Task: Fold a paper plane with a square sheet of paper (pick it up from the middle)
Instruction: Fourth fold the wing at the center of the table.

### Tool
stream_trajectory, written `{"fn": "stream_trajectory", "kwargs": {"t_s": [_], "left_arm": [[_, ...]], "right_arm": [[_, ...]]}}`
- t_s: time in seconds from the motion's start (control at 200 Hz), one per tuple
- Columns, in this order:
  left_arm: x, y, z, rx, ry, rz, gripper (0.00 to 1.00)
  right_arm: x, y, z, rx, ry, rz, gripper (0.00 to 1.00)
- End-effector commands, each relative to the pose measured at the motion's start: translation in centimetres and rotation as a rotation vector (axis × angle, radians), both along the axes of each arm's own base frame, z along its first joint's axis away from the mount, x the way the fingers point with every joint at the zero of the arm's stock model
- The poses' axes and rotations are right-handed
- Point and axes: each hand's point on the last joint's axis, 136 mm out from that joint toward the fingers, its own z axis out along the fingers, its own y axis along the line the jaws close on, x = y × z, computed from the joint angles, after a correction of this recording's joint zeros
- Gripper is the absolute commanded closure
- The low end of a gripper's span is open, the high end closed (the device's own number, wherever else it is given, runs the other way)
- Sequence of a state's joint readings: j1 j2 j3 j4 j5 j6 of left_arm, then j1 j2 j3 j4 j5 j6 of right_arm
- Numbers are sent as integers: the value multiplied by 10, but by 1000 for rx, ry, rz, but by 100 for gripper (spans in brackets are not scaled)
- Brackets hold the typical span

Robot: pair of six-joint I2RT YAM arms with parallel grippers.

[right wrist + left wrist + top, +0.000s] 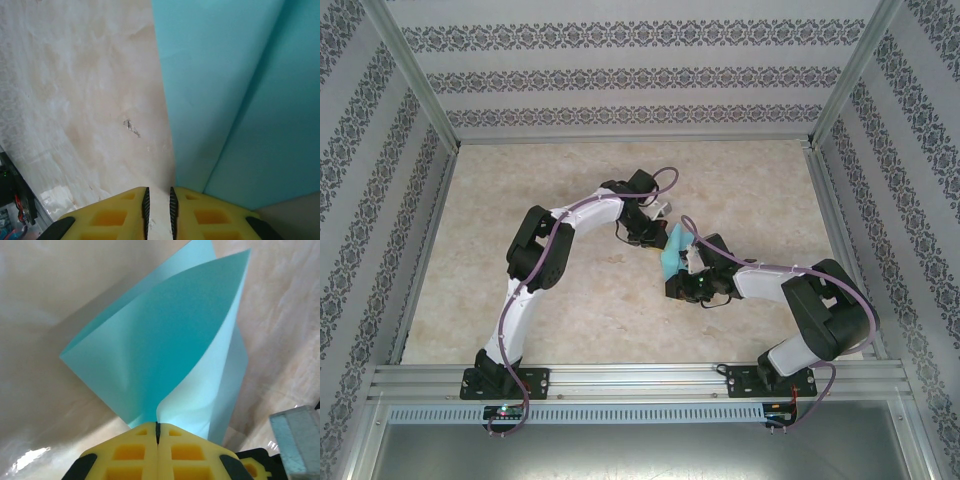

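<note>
1. Paper status: thin light-cyan square sheet of paper [165, 340], bent over into two leaves, stands up at centre of beige marble-look tabletop [75, 100], btwn both grippers.
2. Left gripper [157, 432]: yellow fingers pressed together, clamping sheet's lower edge.
3. Right gripper [157, 200]: jaws slightly apart, tabletop visible thru gap, nothing btwn them. Sheet edge ends just beside one fingertip; contact can't tell.

Cyan sheet [165, 350] in left gripper [157, 427]
</note>
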State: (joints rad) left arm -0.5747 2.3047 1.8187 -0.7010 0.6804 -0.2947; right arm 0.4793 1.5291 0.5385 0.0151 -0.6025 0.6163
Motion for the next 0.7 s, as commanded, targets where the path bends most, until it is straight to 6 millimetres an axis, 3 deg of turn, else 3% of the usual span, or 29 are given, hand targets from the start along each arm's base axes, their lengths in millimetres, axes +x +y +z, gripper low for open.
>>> {"fn": "stream_trajectory", "kwargs": {"t_s": [0.0, 0.694], "left_arm": [[-3, -11, 30, -45, -23, -23, 96], [7, -22, 5, -46, 5, -23, 96]], "right_arm": [[-18, -18, -26, -94, 76, 8, 79], [-20, -20, -24, -88, 70, 11, 79]]}}
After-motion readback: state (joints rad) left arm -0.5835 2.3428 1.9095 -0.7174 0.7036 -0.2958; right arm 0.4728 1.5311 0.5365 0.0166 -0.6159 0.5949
